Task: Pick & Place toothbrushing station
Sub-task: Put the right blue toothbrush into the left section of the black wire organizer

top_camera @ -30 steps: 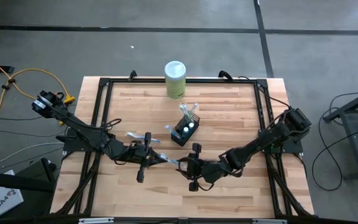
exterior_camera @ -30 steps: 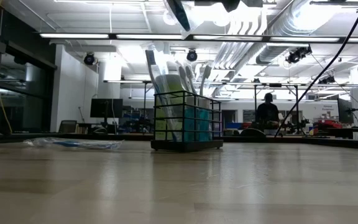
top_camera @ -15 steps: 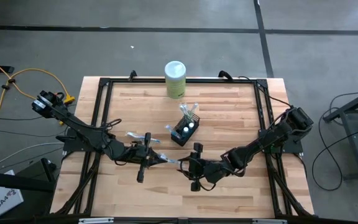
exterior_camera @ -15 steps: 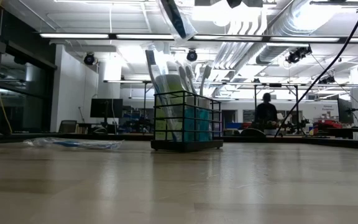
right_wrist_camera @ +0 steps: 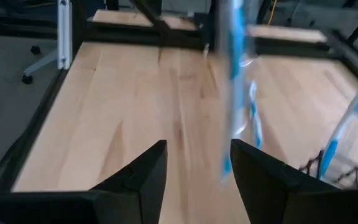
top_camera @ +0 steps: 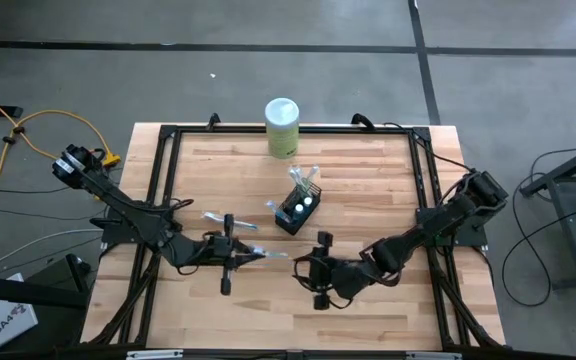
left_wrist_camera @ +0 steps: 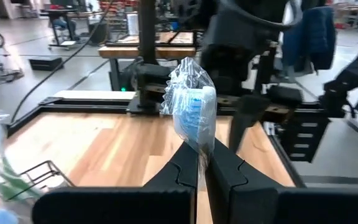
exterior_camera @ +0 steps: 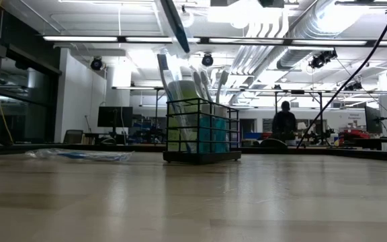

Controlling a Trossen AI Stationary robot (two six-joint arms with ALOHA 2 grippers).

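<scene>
The black wire-mesh holder [top_camera: 298, 209] stands on its base at the table's middle, with toothbrushes and teal tubes upright in it [exterior_camera: 201, 131]. My left gripper [top_camera: 250, 252] hangs in front of it, left of centre, shut on a toothbrush in a clear wrapper [left_wrist_camera: 191, 109] [top_camera: 270, 254], which juts toward the right arm. My right gripper [top_camera: 301, 266] faces it, open, a short way off the brush's free end [right_wrist_camera: 234, 62]. A second wrapped toothbrush [top_camera: 222, 217] lies flat on the table. My left gripper pinches the wrapped toothbrush between its two fingers by one end of the wrapper [left_wrist_camera: 202, 152]. The fingers come level from the table's left and lie along the brush. The brush juts out past the fingertips, tilted [exterior_camera: 175, 23] and lifted clear of the table.
A pale green canister with a white lid [top_camera: 282, 127] stands at the far edge. A black frame [top_camera: 168, 180] runs round the tabletop. Bare wood lies near the front edge [top_camera: 288, 320]. A person [exterior_camera: 285, 121] is in the room behind.
My left gripper has turned slightly with the held toothbrush; in the low view the brush has shifted left. The gap between the brush's free end and my right gripper has widened.
</scene>
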